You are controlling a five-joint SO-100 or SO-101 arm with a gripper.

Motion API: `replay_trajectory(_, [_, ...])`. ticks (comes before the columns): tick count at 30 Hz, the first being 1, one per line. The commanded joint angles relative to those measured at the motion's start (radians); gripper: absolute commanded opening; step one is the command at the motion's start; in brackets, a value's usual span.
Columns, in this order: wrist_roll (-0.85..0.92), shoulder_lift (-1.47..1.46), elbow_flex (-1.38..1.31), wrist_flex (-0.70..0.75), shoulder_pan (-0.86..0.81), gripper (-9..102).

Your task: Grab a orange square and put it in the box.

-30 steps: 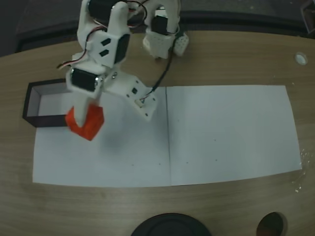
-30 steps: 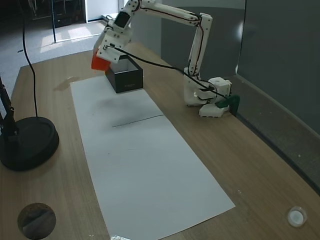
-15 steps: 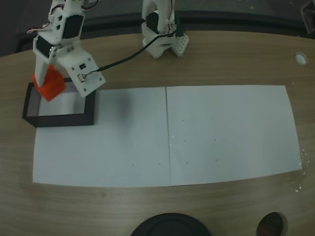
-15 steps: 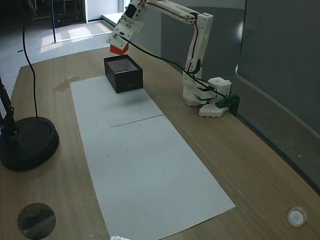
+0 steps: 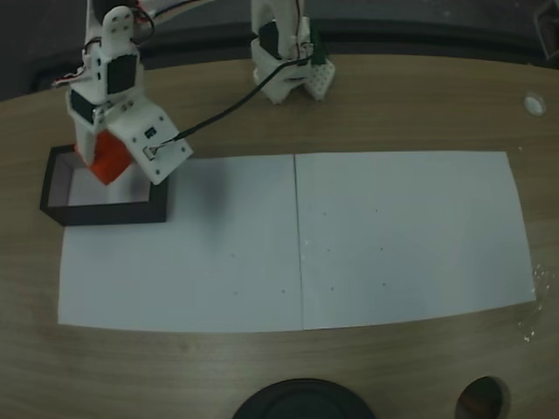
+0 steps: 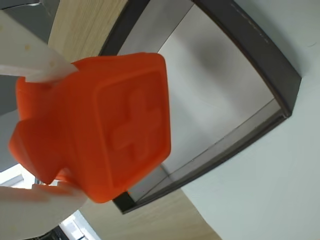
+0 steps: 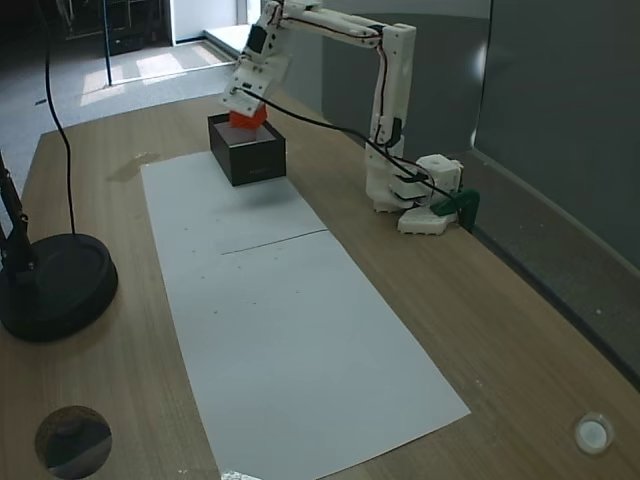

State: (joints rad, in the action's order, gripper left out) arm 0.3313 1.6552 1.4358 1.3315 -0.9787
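One orange square [image 6: 95, 130] sits clamped in my gripper [image 5: 103, 150], its jaws pressed against opposite sides. I hold it above the box [image 5: 52, 188], over the pale interior, so that releasing should drop it inside the black walls.

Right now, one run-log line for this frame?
phase: place | gripper: shut on orange square | position: above box interior | released: no | white paper: bare

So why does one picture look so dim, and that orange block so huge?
The top-down fixed view is underexposed, so the paper looks grey. The wrist view sits right against the orange square, so it looms large over the box. The side fixed view has brighter daylight.
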Motion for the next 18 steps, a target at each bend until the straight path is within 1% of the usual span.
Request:
replay_trajectory(1, [-0.005, -0.008, -0.020, -0.006, -0.015, 6])
replay_trajectory(10, [-0.006, -0.063, -0.029, -0.008, -0.018, 7])
replay_trajectory(11, [-0.025, -0.058, -0.032, -0.008, -0.018, 10])
replay_trajectory(12, [-0.049, -0.051, -0.034, -0.008, -0.018, 15])
replay_trajectory(14, [-0.060, -0.048, -0.034, -0.006, -0.018, 28])
replay_trajectory(16, [-0.058, -0.048, -0.034, -0.006, -0.018, 38])
replay_trajectory(17, [-0.058, -0.048, -0.034, -0.006, -0.018, 40])
replay_trajectory(18, [-0.058, -0.048, -0.034, -0.006, -0.018, 40])
